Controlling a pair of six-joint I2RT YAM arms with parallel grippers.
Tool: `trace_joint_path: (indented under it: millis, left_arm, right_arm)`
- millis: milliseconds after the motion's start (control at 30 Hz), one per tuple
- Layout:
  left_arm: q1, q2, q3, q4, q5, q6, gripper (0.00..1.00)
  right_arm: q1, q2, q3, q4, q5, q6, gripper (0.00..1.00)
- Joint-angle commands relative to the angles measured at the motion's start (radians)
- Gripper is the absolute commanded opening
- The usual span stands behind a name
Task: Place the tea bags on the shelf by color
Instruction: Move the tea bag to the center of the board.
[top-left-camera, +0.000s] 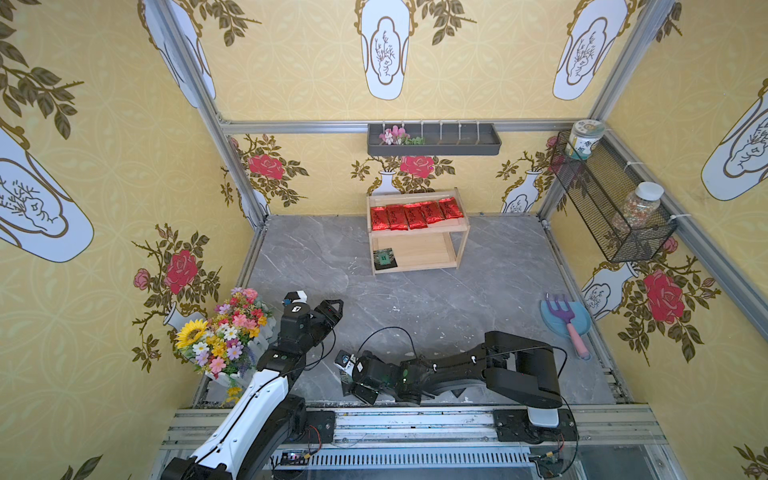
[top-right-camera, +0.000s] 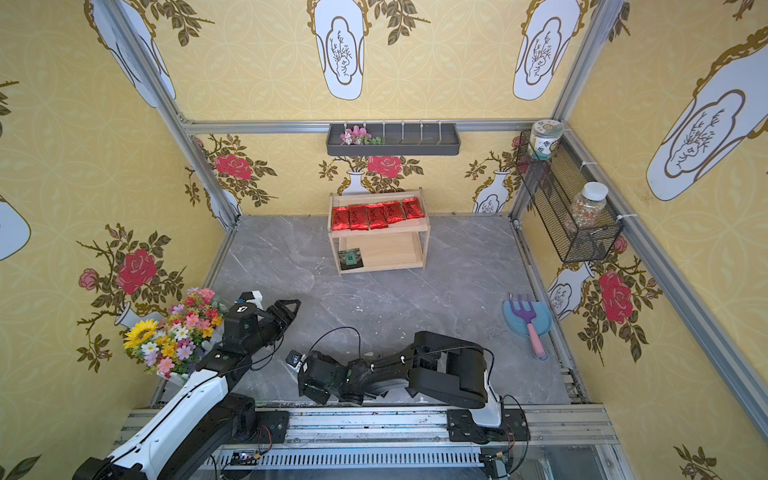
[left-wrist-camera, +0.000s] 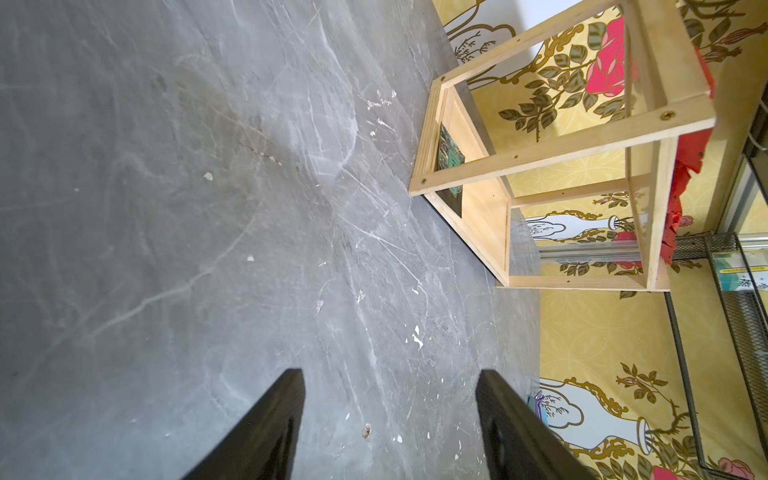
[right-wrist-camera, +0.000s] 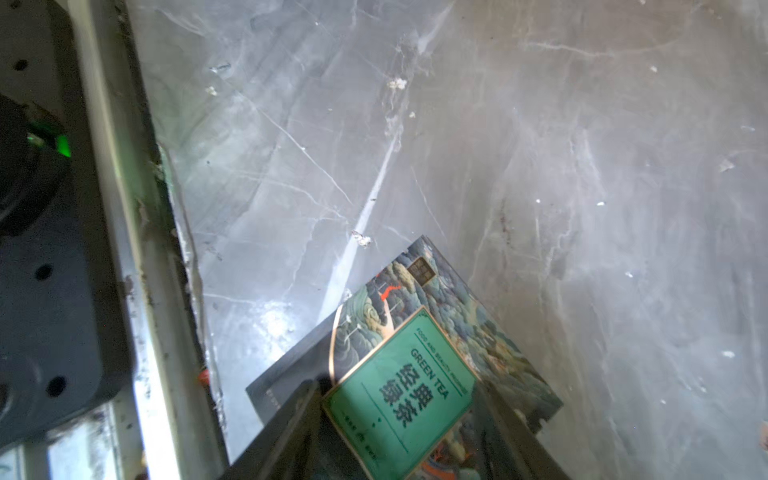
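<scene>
Green tea packet (right-wrist-camera: 457, 316) sits near, between the fingers of the right gripper (right-wrist-camera: 397, 384); I cannot tell if they squeeze it. Best to pinch it flat, lift slowly, and carry it far to the shelf (top-left-camera: 415, 268), low board. The left gripper (left-wrist-camera: 390, 378) hangs wide and empty.

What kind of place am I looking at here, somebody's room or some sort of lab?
Probably a robot test booth dressed up as a home corner: wallpaper panels hang on a bare aluminium frame, two robot arms sit on a metal rail, and a small wooden shelf holds tea bags.
</scene>
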Motion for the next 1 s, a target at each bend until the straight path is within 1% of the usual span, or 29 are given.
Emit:
trace_joint_path:
  millis: [0, 167, 333, 433, 533, 633, 733, 867, 967]
  left_arm:
    - [0.002, -0.002, -0.01, 0.0, -0.003, 0.0, 0.71]
    - [0.002, 0.026, -0.035, 0.073, 0.028, -0.019, 0.71]
    - [0.002, 0.079, -0.046, 0.117, 0.068, -0.032, 0.71]
    - [0.002, 0.097, -0.071, 0.15, 0.109, -0.043, 0.7]
    - [0.002, 0.109, -0.108, 0.191, 0.175, -0.048, 0.69]
    - [-0.001, 0.133, -0.135, 0.228, 0.236, -0.05, 0.68]
    - [-0.012, 0.182, -0.133, 0.25, 0.264, -0.022, 0.67]
    - [-0.053, 0.276, -0.097, 0.275, 0.262, 0.02, 0.64]
    - [-0.067, 0.365, -0.062, 0.287, 0.267, 0.044, 0.63]
  right_arm:
    - [-0.015, 0.021, -0.004, 0.002, 0.022, 0.0, 0.6]
    - [-0.067, 0.052, -0.018, 0.014, 0.02, 0.0, 0.58]
    - [-0.15, 0.051, -0.038, 0.033, 0.013, -0.028, 0.58]
    - [-0.202, 0.03, -0.039, 0.041, -0.015, -0.049, 0.58]
    - [-0.226, -0.018, -0.039, 0.045, -0.057, -0.04, 0.59]
    - [-0.265, -0.078, -0.059, 0.07, -0.166, 0.055, 0.59]
    - [-0.325, -0.121, -0.097, 0.114, -0.271, 0.212, 0.57]
    - [-0.428, -0.113, -0.14, 0.187, -0.455, 0.462, 0.52]
    - [-0.472, -0.098, -0.19, 0.277, -0.538, 0.606, 0.48]
